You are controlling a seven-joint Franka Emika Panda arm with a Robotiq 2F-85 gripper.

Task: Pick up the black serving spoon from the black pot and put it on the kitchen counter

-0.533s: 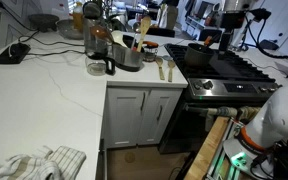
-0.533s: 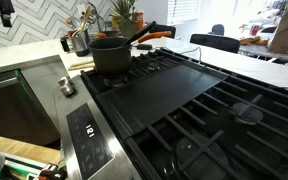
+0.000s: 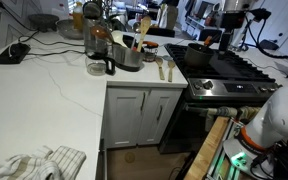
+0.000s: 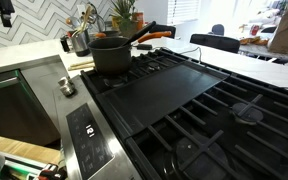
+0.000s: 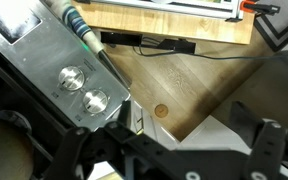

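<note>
The gripper [image 5: 172,152], dark and angular, spreads wide and empty along the bottom of the wrist view, above wood-grain flooring [image 5: 189,85] and a brushed-steel range panel [image 5: 44,60] with two round knobs [image 5: 72,75] at left. In an exterior view, the round matte black pot [image 4: 109,55] sits upper left on the range, beside a flat black griddle [image 4: 174,90]. A slim dark handle, seemingly the black serving spoon [image 4: 152,29], juts from it. In an exterior view, the veined white kitchen counter [image 3: 44,100] carries a glass jug [image 3: 99,60], a shiny steel pot [image 3: 130,56], pale wooden utensils [image 3: 144,25] and a crumpled cloth [image 3: 39,160].
</note>
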